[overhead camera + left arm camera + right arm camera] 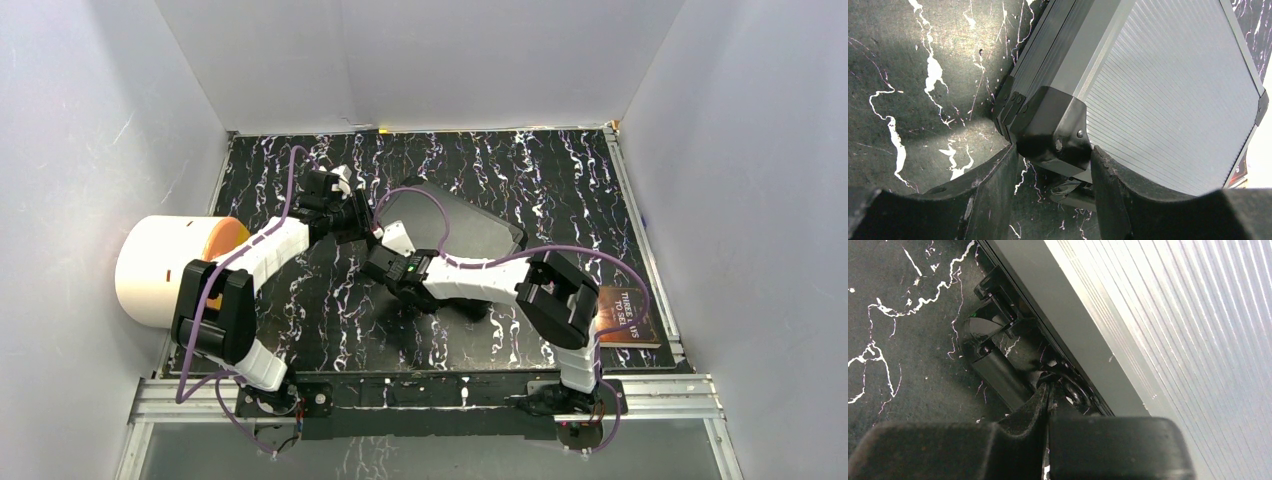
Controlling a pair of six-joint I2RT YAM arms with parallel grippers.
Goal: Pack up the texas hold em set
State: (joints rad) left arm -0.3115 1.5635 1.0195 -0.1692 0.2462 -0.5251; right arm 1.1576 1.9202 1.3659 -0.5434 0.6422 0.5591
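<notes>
A: Where is the case (475, 215)?
B: It lies on the black marbled table (570, 180), about the middle and toward the far side, turned at an angle to the table's edges. The lid is down and the ribbed grey panel faces up.
A: And the left gripper (1053, 172)?
B: It is at the case's left corner. The black corner cap (1055, 130) sits between its two fingers (990, 192), and each finger presses against one side of the cap. So it is clamped on the case there.
A: The right gripper (1048, 390)?
B: It is at the case's near-left side, where the handle (998, 372) is. Its fingers are squeezed together, with only a hairline between them. The tips are beside the bar of the handle, in the gap between it and the side wall. I cannot tell whether anything thin is pinched between them.
A: How does the handle lie?
B: Along the side wall, low by the table.
A: What else is on the table?
B: A big white cylinder (160, 275) lies on its side at the left edge. A dark book (628, 317) lies at the right edge. Both are apart from the case.
</notes>
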